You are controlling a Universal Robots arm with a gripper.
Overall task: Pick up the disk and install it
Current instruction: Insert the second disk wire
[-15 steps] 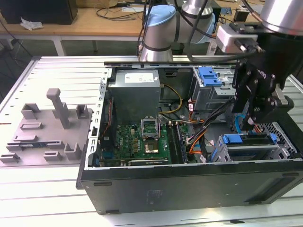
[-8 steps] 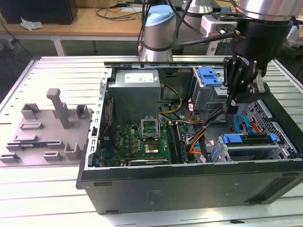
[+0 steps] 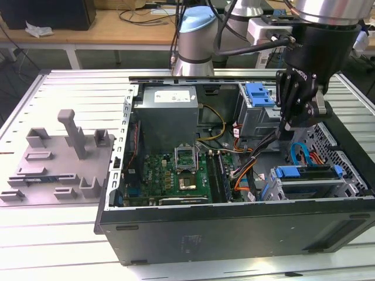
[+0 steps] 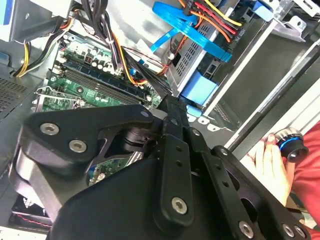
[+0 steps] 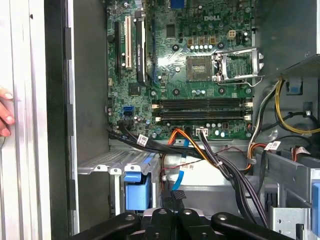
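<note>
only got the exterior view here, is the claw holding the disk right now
Observer: No. In the first wrist view the claw looks shut, with nothing between its tips.
Operator: so where's the disk
Observer: In the second wrist view the disk sits in its blue bracket inside the case, with coloured wires running to its end.
Operator: anyone close to the case
Observer: Yes. In the first wrist view a person's hand rests on the table just outside the case wall.
</note>
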